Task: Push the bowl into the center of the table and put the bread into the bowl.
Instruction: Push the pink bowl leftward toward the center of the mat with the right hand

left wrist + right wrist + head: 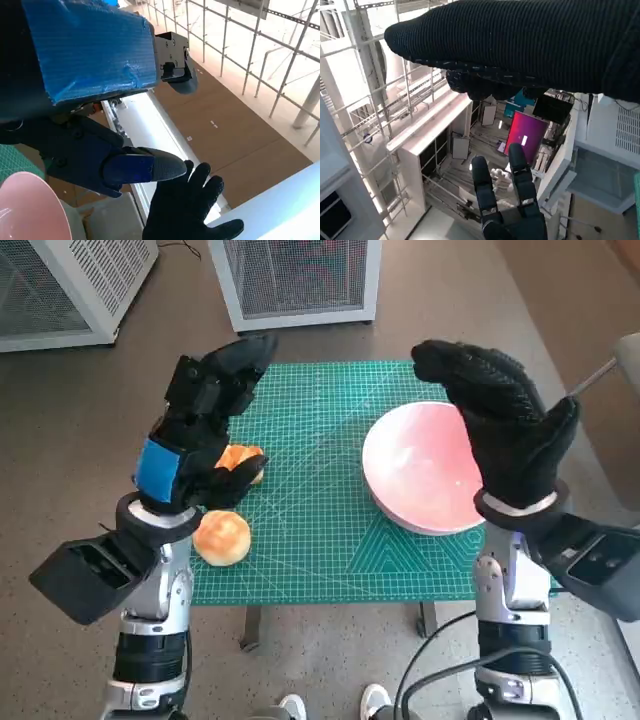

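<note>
The pink bowl [425, 468] sits on the right part of the green mat [320, 510] covering the surface, off toward the right edge and not at the middle. The right hand [505, 430] is raised over the bowl's right side, fingers [450, 360] spread and holding nothing; it does not touch the rim. It is plainly the nearer hand, and the mat's centre lies leftward from it across the bowl, so a push toward the left looks like the move called for.

Two pieces of bread lie well apart from the bowl on the mat's left side: one bun [222, 537] near the front edge, another [240, 460] partly hidden behind the left hand [195, 445]. That hand hovers raised above them, fingers [235, 365] apart and empty. Neither bread is in the bowl yet.
</note>
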{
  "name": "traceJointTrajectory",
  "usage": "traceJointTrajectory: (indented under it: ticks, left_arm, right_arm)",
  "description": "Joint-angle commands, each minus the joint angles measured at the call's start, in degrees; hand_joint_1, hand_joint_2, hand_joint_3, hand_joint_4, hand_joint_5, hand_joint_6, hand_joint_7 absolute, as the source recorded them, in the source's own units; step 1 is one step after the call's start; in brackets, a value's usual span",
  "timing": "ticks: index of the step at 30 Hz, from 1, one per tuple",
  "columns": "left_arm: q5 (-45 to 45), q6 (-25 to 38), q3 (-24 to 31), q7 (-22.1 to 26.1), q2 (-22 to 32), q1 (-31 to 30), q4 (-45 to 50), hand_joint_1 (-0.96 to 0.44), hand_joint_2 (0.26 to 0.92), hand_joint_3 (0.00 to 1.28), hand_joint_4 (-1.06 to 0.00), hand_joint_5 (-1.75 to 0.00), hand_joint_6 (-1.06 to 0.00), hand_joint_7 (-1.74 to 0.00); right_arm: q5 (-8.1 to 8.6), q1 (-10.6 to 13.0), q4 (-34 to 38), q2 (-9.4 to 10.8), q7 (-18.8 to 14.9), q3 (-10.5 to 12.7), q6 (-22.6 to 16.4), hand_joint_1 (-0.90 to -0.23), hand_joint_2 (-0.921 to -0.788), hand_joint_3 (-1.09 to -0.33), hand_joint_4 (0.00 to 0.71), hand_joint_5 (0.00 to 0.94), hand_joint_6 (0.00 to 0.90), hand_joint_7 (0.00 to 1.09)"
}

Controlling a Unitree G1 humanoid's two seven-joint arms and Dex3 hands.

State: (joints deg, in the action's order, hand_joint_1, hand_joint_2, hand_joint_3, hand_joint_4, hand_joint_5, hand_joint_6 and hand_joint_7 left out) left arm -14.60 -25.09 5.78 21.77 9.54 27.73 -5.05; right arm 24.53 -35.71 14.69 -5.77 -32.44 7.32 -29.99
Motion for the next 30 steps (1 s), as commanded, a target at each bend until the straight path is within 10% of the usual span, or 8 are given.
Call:
traceJointTrajectory:
  ticks: [1, 24, 27, 30]
  left_arm:
    - [-1.03, 0.27, 0.28, 0.16, 0.04, -0.71, 1.07, -0.62, 0.921, 0.39, -0.27, 0.0, -0.01, -0.74]
    - [-1.45, -0.05, 0.37, 0.34, 0.23, -1.26, 0.87, -0.63, 0.921, 0.39, -0.27, 0.0, -0.04, -0.67]
    - [-1.62, -0.62, 0.51, 0.38, -0.01, -1.55, 0.53, -0.63, 0.921, 0.38, -0.27, 0.0, -0.05, -0.65]
    - [-1.4, -0.96, 0.66, 0.24, -0.03, -1.7, 0.35, -0.63, 0.921, 0.38, -0.27, 0.0, -0.06, -0.63]
  right_arm:
    - [0.08, 1.3, -0.01, 0.31, 0.15, -0.02, 1.03, -0.56, -0.921, -0.458, 0.418, 0.008, 0.082, 0.68]
    - [-0.27, -4.49, 17.77, -2.9, -3.22, 5.69, -10.08, -0.545, -0.921, -0.544, 0.408, 0.0, 0.052, 0.63]
    - [-4.52, -8.63, 35.32, -8.36, 5.25, 10.6, -14.36, -0.529, -0.921, -0.621, 0.407, 0.0, 0.062, 0.62]
    - [-5.17, -10.01, 41.33, -10.22, 7.98, 12.01, -14.47, -0.519, -0.921, -0.667, 0.403, 0.0, 0.068, 0.62]
